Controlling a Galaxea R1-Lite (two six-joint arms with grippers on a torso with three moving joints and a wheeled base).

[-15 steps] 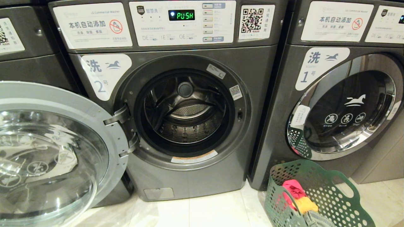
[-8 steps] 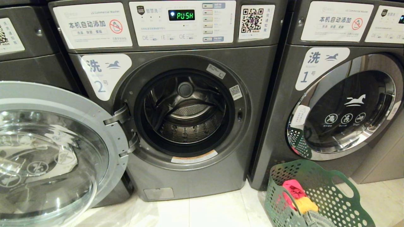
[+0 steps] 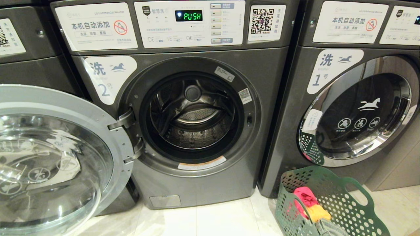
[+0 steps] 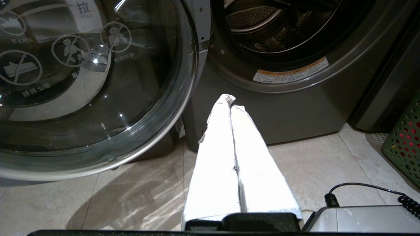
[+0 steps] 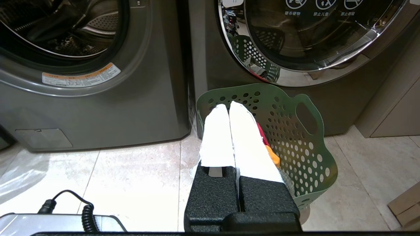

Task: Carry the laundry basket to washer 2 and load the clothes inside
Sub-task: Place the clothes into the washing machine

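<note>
— Where's the laundry basket (image 3: 328,203)?
— On the floor (image 3: 223,219) before washer 1 (image 3: 354,108), clothes (image 3: 310,203) inside; washer 2 (image 3: 193,111) gapes open beside it.
— The hands?
— Left hand (image 4: 231,101) and right hand (image 5: 228,106) both clenched, empty.

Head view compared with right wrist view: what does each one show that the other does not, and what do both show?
Only the head view shows washer 2's control panel with its lit display, the label with numeral 2, and its door swung open to the left.

Only the right wrist view shows the right gripper, shut, above the laundry basket, and a coiled cable.

Both show washer 2 with its open drum, the closed washer 1 beside it, and the green basket on the floor holding red and yellow clothes.
</note>
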